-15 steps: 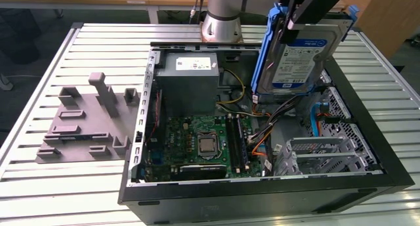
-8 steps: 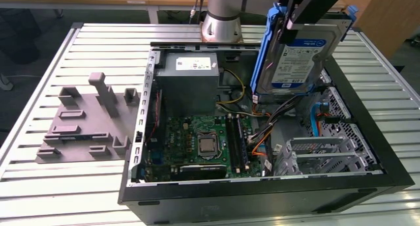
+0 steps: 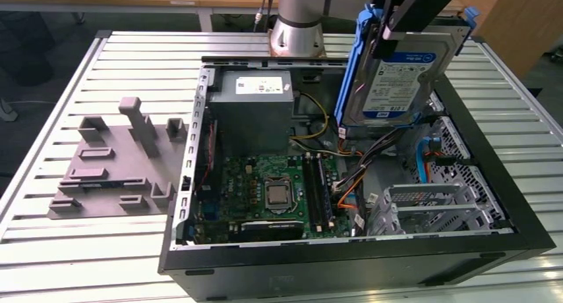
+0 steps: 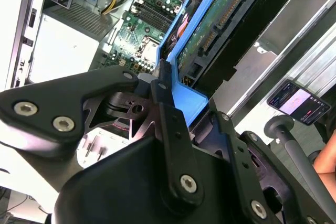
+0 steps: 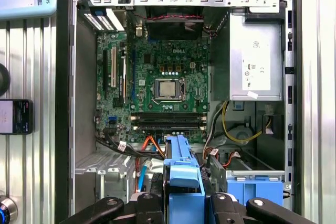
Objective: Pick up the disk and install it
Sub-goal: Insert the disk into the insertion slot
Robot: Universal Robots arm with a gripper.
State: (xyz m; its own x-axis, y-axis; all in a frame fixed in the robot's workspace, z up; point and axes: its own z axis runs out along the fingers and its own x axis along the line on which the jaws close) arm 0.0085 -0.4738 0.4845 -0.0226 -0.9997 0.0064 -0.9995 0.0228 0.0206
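Now | gripper (image 4: 181,95) pinching disk (image 3: 396,85) by its blue frame | hung steeply tilted over open case (image 3: 352,270) — seemingly to clear cables.

The disk (image 3: 397,79), blue-framed with a white-and-blue label, hangs steeply tilted over the open case (image 3: 352,267).

The flat rectangular silver-metal disk (image 3: 400,76) in a blue plastic frame carries a white-and-blue label (image 3: 391,92) whose fine print cannot be read; the large grey metal box (image 3: 255,112) bears a small white sticker (image 3: 261,87) with marks equally illegible. The black phone (image 5: 13,116) has a lit screen, also unreadable.
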